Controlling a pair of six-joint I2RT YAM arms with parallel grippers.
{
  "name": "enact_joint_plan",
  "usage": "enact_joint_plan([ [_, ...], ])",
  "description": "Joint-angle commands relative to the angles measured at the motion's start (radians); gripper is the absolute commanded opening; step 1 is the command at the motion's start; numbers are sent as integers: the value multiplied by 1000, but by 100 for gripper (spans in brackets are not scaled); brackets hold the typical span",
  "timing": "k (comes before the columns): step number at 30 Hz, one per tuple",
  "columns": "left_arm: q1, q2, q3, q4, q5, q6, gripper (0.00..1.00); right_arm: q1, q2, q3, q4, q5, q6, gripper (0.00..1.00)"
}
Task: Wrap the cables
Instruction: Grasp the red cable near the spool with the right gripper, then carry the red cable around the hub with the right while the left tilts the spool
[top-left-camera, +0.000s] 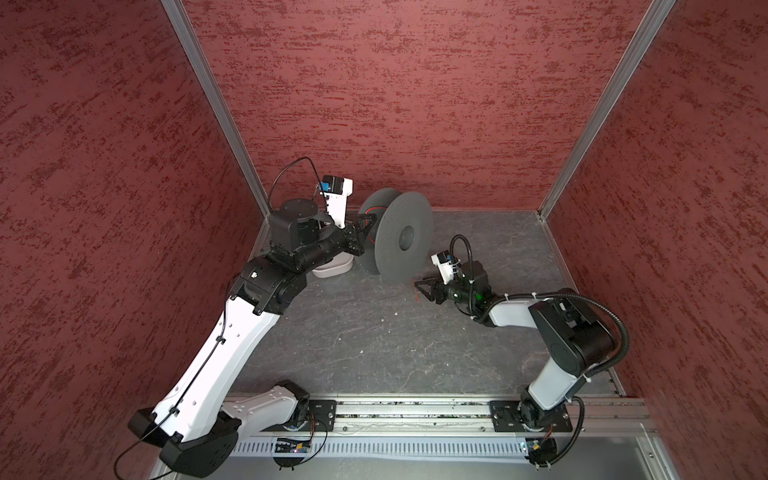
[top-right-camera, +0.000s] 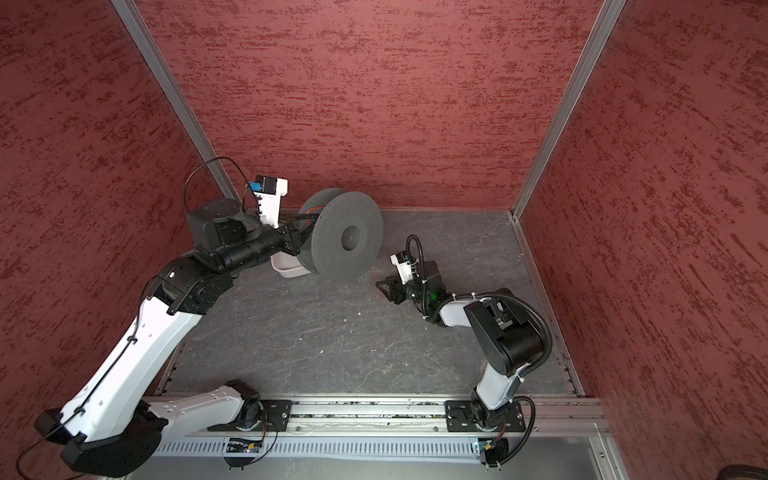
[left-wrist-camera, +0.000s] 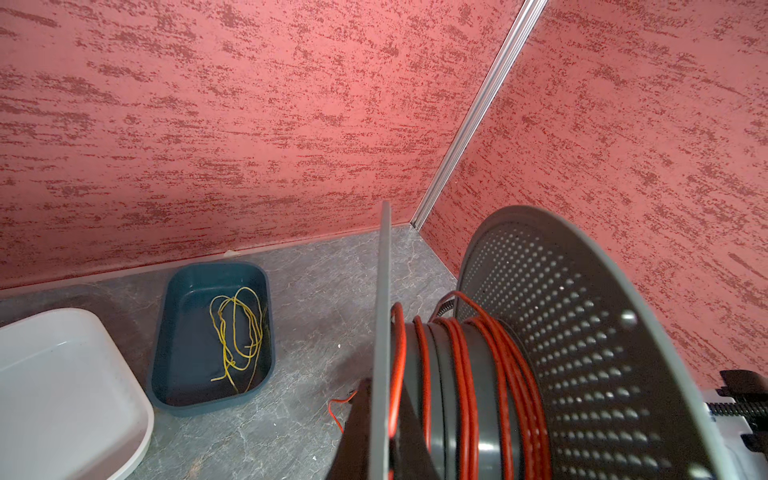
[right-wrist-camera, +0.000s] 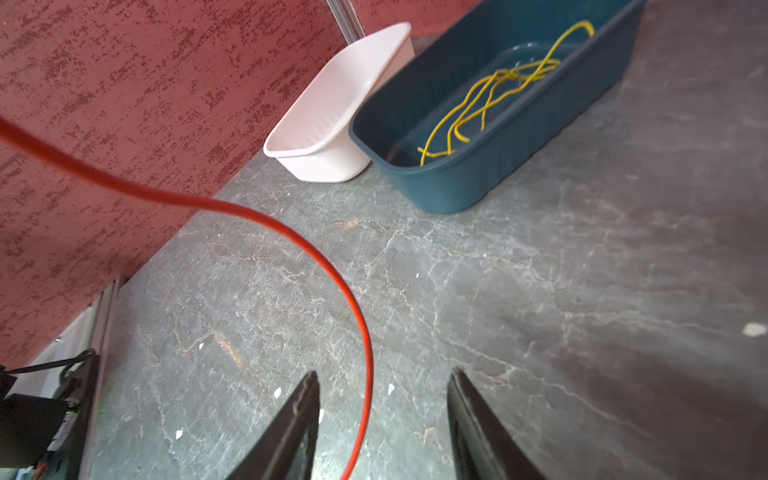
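Left end effector (top-left-camera: 370, 221) clamped on perforated grey spool (top-left-camera: 395, 224), right end effector (right-wrist-camera: 383, 374) apart around red cable (right-wrist-camera: 266, 218)

Red-orange cables (left-wrist-camera: 465, 374) on a dark grey spool (left-wrist-camera: 582, 332) dotted with holes. Yellow wires (left-wrist-camera: 235, 332) in a teal tray (left-wrist-camera: 174, 316). Plain white tray (left-wrist-camera: 62, 374). Grey veined bench (right-wrist-camera: 498, 291). Mottled red walls (left-wrist-camera: 249, 124).

You have nothing to read here: no text, label, brand, number or sign is legible in any view. The small circuit boards (top-left-camera: 292, 448) below the rail (top-left-camera: 415, 411) along the tabletop's near edge are too small and blurred for you to make out any marking.
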Motion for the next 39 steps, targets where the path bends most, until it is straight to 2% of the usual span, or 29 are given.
enact_joint_plan([
  [1, -6, -34, 33, 78, 10, -11, 3, 4, 9, 25, 13, -43, -1, 53],
  [4, -7, -34, 31, 81, 8, -10, 3, 9, 13, 26, 2, -53, -1, 52],
  [6, -6, -33, 28, 86, 5, -11, 3, 11, 17, 25, -2, -48, 1, 46],
  [8, -9, -30, 27, 88, 8, -12, 3, 13, 23, 25, -7, -42, 5, 39],
  [14, -8, -13, 29, 91, -6, -6, 3, 23, 21, 5, 21, -32, 24, 3],
  [15, -9, -7, 28, 95, -12, -6, 3, 26, 19, 5, 19, -22, 27, 0],
  [20, -3, 34, 33, 96, -84, -28, 3, 65, 15, 25, -39, 63, 18, 0],
  [23, 10, 61, 48, 97, -122, -61, 3, 109, 14, 45, -103, 153, 7, 0],
  [28, 23, 105, 47, 119, -256, -90, 3, 204, -9, 41, -153, 313, -18, 0],
  [33, 51, 133, 22, 153, -343, -128, 3, 291, -32, 34, -160, 394, -30, 0],
  [39, 63, 172, 6, 196, -432, -136, 3, 401, -19, 107, -269, 490, -82, 0],
])
